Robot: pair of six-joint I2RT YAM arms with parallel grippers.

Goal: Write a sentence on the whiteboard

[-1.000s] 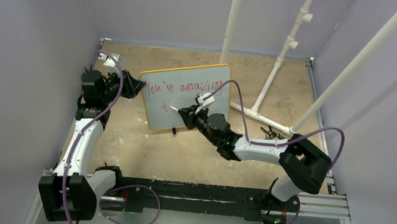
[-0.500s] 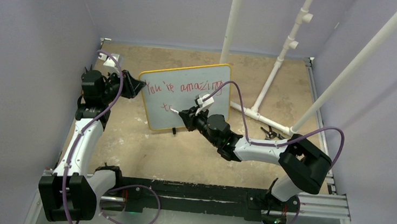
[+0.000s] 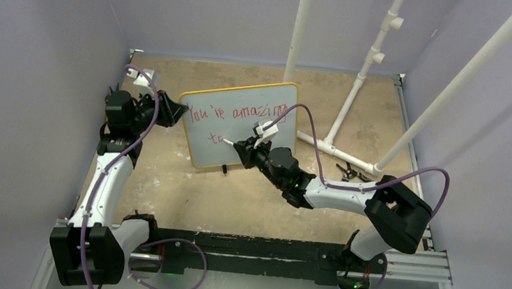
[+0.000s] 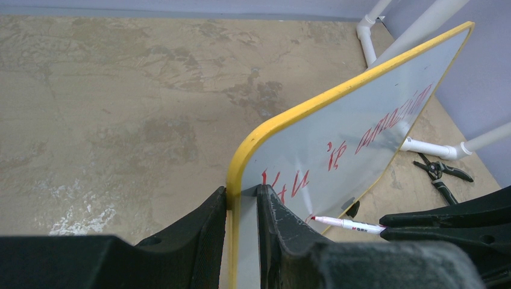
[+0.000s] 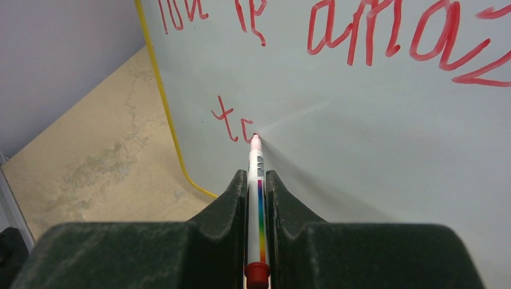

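The whiteboard [image 3: 258, 127] stands tilted on the table, yellow-framed, with red writing "You're amazing" and a "t" plus a started letter below. My left gripper [image 3: 172, 113] is shut on the board's left edge [image 4: 241, 198]. My right gripper [image 3: 240, 147] is shut on a white marker [image 5: 255, 198] with a rainbow stripe and red end. The marker's red tip touches the board [image 5: 361, 120] just right of the "t". The marker also shows in the left wrist view [image 4: 346, 224].
A white PVC pipe frame [image 3: 339, 117] stands behind and right of the board. Black pliers [image 3: 350, 171] lie on the table by its base, also in the left wrist view [image 4: 443, 174]. Walls close in the sides and back.
My right gripper has moved the marker tip a little to the right, and a second stroke has appeared after the "t". The left arm and the board have not moved.
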